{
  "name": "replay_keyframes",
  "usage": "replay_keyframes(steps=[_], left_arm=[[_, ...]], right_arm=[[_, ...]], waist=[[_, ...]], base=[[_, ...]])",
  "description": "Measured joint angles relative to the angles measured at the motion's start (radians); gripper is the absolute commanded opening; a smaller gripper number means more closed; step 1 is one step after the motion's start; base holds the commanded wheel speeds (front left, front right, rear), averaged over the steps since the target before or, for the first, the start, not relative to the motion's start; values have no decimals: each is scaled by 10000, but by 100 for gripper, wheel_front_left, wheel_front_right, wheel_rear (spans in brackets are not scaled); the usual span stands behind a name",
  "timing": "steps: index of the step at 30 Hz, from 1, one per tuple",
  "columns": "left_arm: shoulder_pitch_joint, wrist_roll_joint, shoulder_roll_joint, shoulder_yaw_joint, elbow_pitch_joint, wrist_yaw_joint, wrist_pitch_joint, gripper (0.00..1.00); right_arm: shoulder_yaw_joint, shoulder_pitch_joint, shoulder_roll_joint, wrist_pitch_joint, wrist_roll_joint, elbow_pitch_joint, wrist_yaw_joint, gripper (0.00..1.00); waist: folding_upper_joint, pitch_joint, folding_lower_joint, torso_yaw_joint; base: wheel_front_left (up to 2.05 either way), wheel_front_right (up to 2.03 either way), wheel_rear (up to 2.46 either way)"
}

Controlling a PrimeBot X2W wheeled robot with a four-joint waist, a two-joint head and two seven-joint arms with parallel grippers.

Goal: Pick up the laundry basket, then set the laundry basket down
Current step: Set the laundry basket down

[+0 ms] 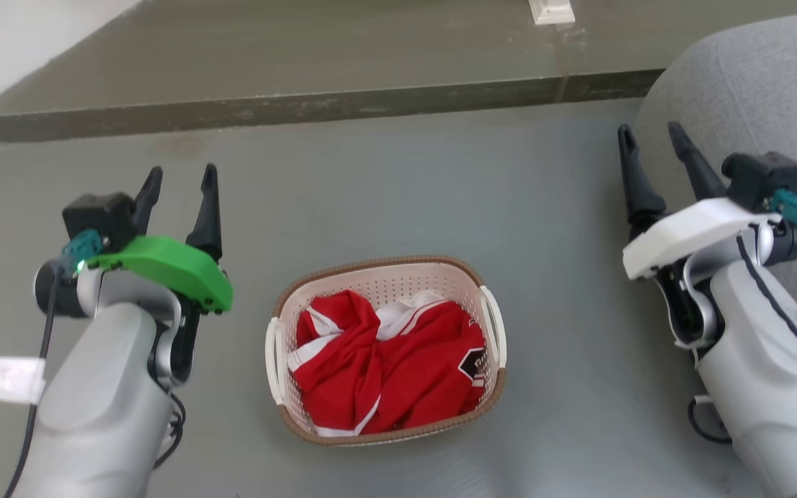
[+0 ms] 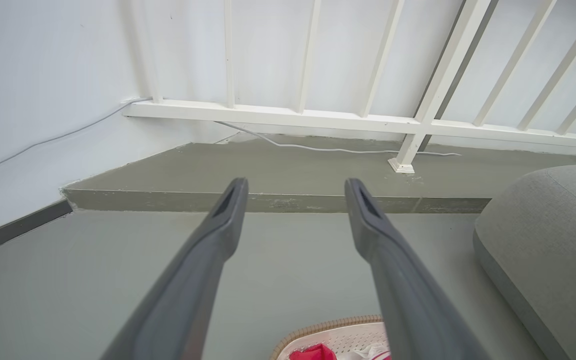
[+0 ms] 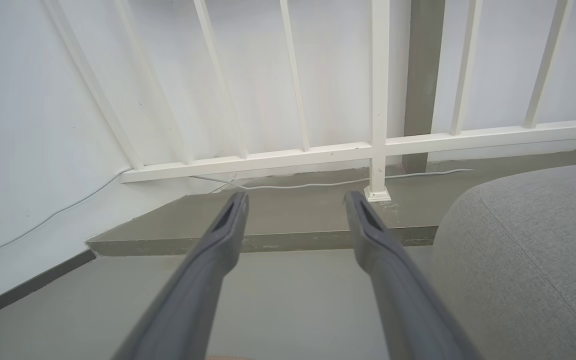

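Looking down from the head camera, I see the laundry basket [image 1: 398,283] sitting on the grey floor [image 1: 398,194] between my two arms, a red-and-white garment [image 1: 385,366] bundled inside it. My left hand [image 1: 183,169] hovers off to the basket's left, fingers spread apart and holding nothing. My right hand [image 1: 649,128] hangs to the basket's right, near a grey cushion [image 1: 751,90], likewise parted and empty. Neither touches the basket; both point toward the raised step [image 1: 301,55]
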Motion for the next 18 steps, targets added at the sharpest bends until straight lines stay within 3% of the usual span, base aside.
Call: replay_keyframes(steps=[10,18], left_arm=[[1543,514,50,326,-1216,360,-2,100],[2535,690,111,445,-1894,518,0,100]], right_arm=[[-280,1224,-4,-2,-339,-796,-313,100],[-263,1973,21,-2,-504,-1183,-353,100]], waist=[[0,-587,0,-12],[0,-903,0,-26]], base=[[0,0,0],[0,0,0]])
